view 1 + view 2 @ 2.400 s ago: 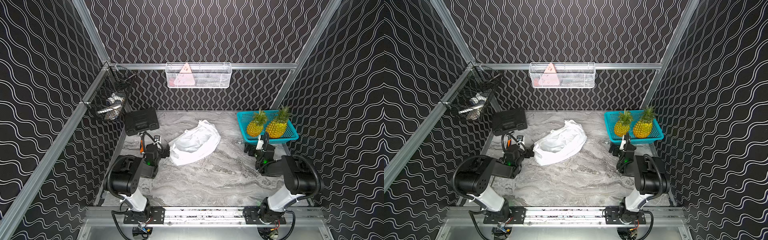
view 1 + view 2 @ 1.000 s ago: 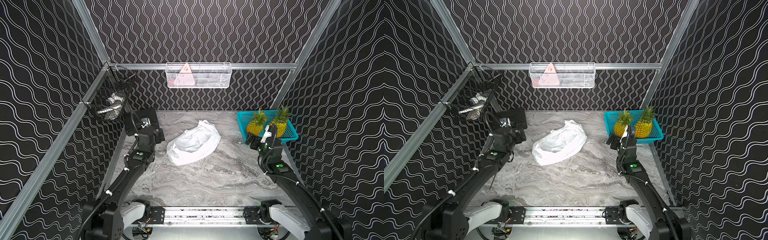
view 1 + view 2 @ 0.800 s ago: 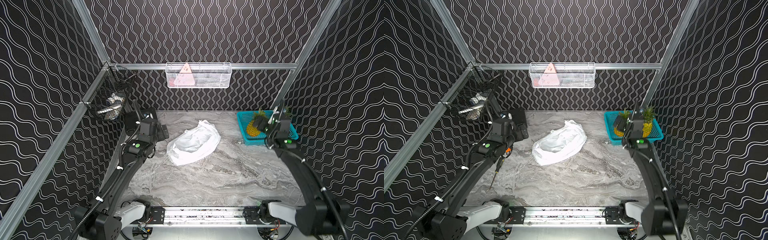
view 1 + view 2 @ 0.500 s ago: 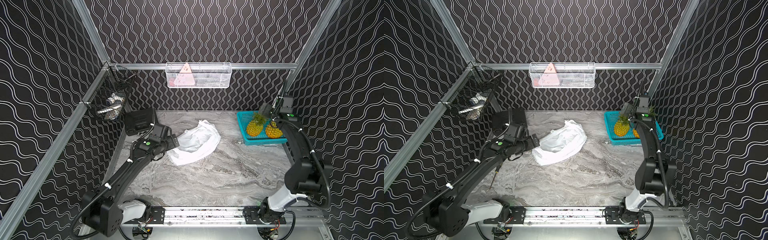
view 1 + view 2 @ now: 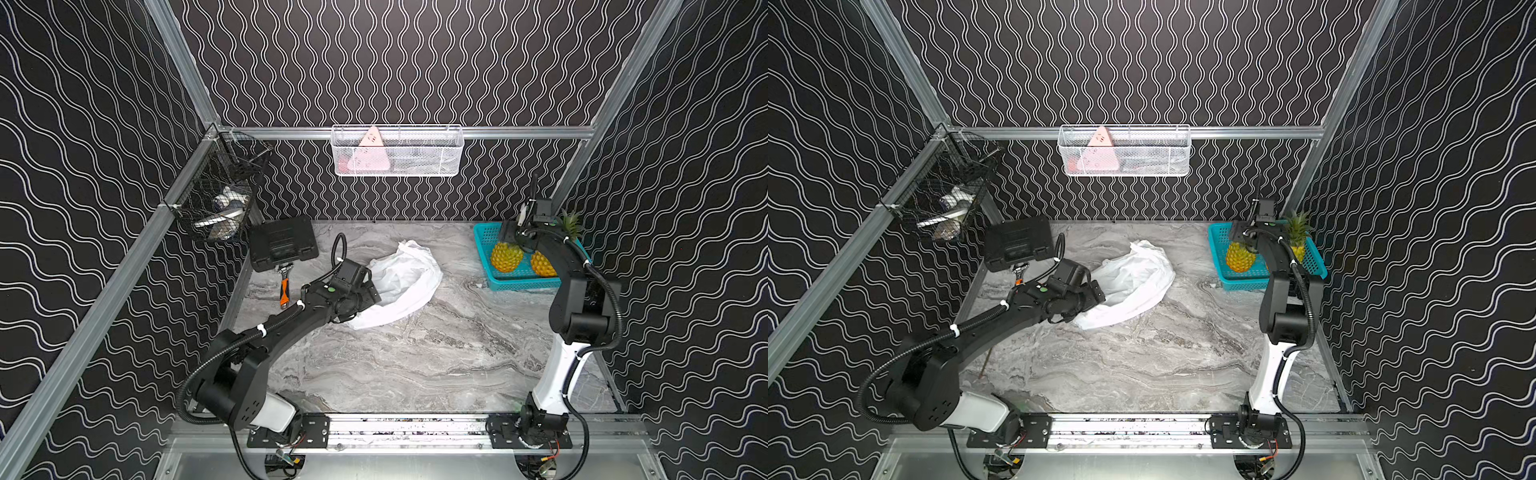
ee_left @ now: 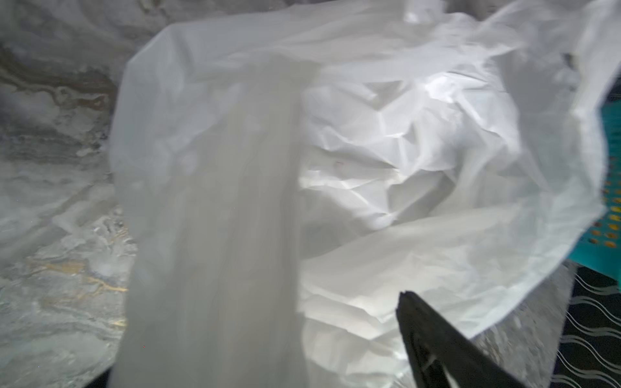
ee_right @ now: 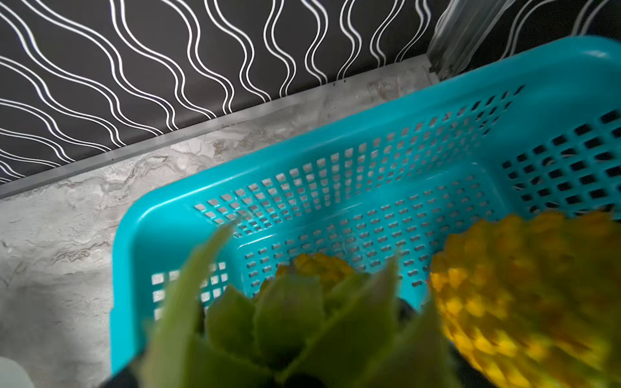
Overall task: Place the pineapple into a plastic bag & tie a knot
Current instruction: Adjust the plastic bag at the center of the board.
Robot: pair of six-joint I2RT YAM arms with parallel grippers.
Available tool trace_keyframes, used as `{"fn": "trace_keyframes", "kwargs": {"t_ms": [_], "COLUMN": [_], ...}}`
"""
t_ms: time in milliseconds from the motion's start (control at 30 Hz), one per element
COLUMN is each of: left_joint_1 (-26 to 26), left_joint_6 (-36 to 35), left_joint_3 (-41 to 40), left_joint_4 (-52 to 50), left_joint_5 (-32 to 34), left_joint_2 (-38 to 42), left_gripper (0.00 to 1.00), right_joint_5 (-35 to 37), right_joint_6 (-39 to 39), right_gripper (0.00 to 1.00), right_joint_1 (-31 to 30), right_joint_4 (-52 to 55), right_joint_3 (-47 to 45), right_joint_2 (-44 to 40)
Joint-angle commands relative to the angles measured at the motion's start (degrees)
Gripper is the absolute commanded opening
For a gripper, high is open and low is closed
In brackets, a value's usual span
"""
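The white plastic bag (image 5: 409, 282) (image 5: 1136, 276) lies crumpled and untied on the marble table, its mouth toward my left gripper (image 5: 372, 291) (image 5: 1100, 297). In the left wrist view the bag (image 6: 403, 151) fills the frame. One black finger (image 6: 437, 342) shows, and a blurred handle strip (image 6: 215, 235) covers the other; the jaws stand apart. Two pineapples (image 5: 506, 257) (image 5: 542, 264) stand in the teal basket (image 5: 515, 284). My right gripper (image 5: 513, 237) (image 5: 1241, 239) is down over the left pineapple (image 5: 1239, 257). Its green crown (image 7: 292, 322) sits between the spread, mostly hidden fingers. No knot shows.
A black case (image 5: 282, 243) and an orange-handled wrench (image 5: 284, 286) lie at the back left. A black wire basket (image 5: 220, 199) hangs on the left rail and a white one (image 5: 397, 151) on the back wall. The teal basket (image 7: 336, 161) sits in the back right corner.
Both arms have unfolded from their resting pose near the front rail. The left one has swung to the bag's edge. The right one has reached over the basket onto the left pineapple's crown.
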State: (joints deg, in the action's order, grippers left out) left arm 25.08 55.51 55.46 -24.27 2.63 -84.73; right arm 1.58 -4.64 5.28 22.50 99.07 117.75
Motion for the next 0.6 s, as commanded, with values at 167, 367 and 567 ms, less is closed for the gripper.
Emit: {"fn": "trace_keyframes", "kwargs": {"t_ms": [167, 367, 567], "left_joint_1": [0.14, 0.47, 1.71], "left_joint_6": [-6.43, -20.57, -29.44], "left_joint_3": [-0.31, 1.92, 3.19], "left_joint_4": [0.45, 0.48, -0.88], "left_joint_5": [6.85, -1.10, -10.86], "left_joint_2": [0.35, -0.26, 0.74], "left_gripper": [0.00, 0.00, 0.00], "right_joint_5": [-2.63, -2.15, -6.29], "right_joint_6": [8.13, 12.92, 15.10], "right_gripper": [0.11, 0.00, 0.00], "right_joint_1": [-1.15, -2.43, -6.84], "right_joint_4": [-8.56, -6.30, 5.69], "right_joint_3": [-9.73, -11.27, -5.38], "right_joint_2": [-7.64, -17.14, -29.42]}}
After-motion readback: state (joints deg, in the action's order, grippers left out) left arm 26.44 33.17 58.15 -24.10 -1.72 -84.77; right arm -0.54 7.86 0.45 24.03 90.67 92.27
